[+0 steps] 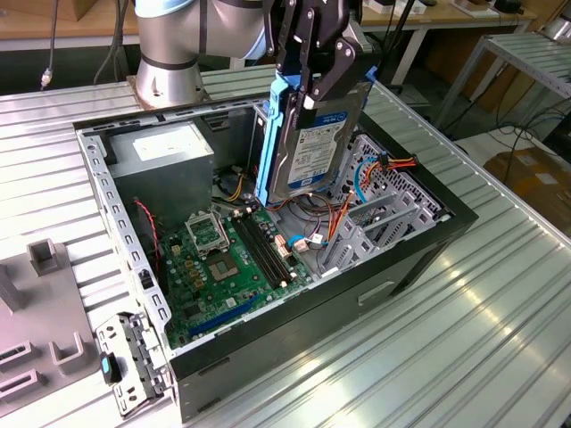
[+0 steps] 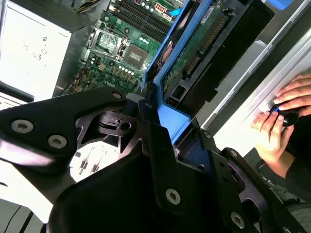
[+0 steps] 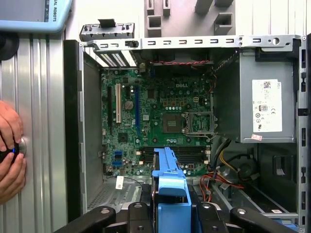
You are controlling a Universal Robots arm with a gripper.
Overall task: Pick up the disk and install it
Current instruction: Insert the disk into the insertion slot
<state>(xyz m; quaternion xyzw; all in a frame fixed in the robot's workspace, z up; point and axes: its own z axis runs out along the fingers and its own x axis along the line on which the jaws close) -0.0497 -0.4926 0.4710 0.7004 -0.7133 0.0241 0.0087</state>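
Grey ribbed tabletop (image 1: 500, 294) carries an open computer case (image 1: 393, 285). Black hand (image 1: 310, 85) pinches the disk (image 1: 312, 147) upright over it. Going down crooked, the disk could snag the orange wires (image 1: 399, 163) or bump the green board (image 1: 219, 267).

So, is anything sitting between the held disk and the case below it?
Possibly. The gripper holds the disk upright over the open case; loose orange and blue cables lie just under its lower edge, beside the drive cage.
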